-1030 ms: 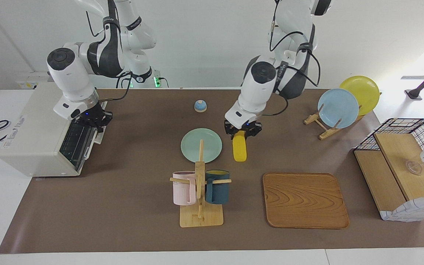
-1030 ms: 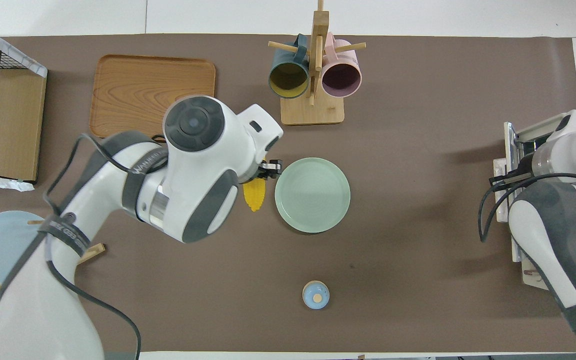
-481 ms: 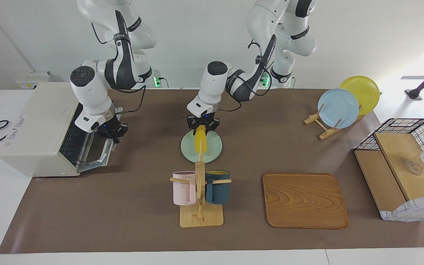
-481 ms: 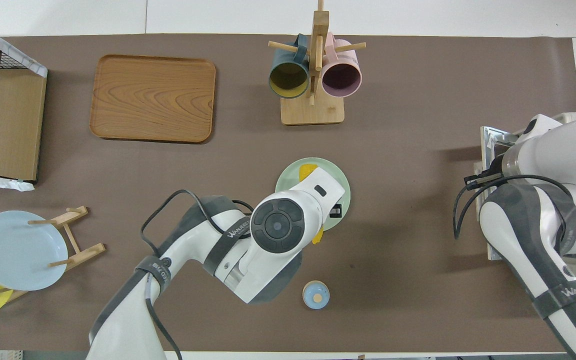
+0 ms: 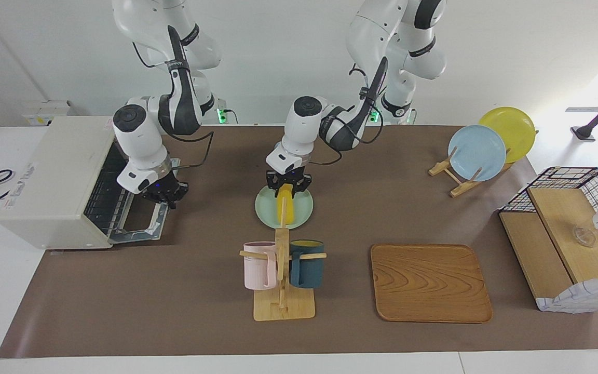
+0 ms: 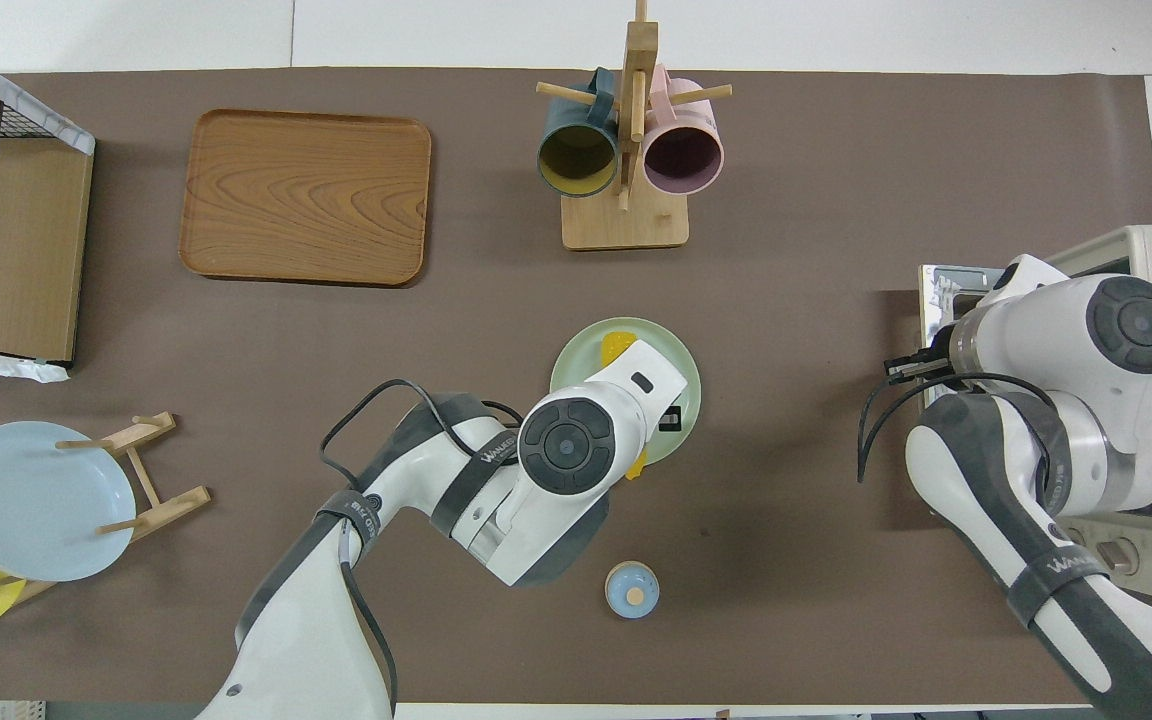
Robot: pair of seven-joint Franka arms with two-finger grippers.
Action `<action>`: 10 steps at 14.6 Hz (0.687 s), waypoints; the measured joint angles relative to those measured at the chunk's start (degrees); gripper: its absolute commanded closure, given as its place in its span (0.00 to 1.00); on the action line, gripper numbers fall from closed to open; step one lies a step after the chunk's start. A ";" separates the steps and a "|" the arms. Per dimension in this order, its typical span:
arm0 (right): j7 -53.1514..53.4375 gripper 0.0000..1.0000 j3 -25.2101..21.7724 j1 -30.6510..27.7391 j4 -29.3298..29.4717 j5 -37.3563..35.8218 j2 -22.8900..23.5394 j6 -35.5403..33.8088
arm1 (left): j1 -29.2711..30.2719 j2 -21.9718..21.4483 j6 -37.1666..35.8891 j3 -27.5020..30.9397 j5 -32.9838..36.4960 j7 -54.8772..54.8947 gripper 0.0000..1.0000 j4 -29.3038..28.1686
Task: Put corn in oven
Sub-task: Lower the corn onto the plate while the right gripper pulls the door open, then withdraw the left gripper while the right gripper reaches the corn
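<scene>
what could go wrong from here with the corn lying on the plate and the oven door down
1. The corn lies on the green plate, which is well apart from the oven; a carry toward the right arm's end of the table may drop it.
2. The left pincer sits at the corn's middle; lifting could drag the plate along.
3. The right pincer is over the lowered oven door, possibly blocking the way in.

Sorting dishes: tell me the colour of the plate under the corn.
Pale green plate, clearest in the overhead view.
</scene>
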 measured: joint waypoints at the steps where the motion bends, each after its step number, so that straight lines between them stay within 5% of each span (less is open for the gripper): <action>1: 0.10 1.00 0.07 0.00 -0.16 0.00 0.73 0.83 | 0.22 -0.30 -0.73 0.14 0.00 0.06 0.00 0.20; 7: 0.25 1.00 0.03 -0.42 -0.16 2.86 3.74 3.30 | 10.25 -10.44 -17.59 0.88 0.00 5.03 0.00 3.78; 8: 0.25 0.93 0.06 -0.52 -0.16 3.53 3.74 3.30 | 12.52 -12.11 -21.23 1.01 0.00 6.11 0.00 5.00; 9: 0.35 0.72 0.23 -0.72 -0.16 4.32 3.75 3.30 | 14.90 -13.40 -24.55 1.13 0.01 7.39 0.00 6.38; 10: 0.46 0.61 0.88 -1.01 -0.07 5.56 3.80 3.31 | 17.56 -14.29 -27.51 1.21 0.02 8.93 0.00 7.90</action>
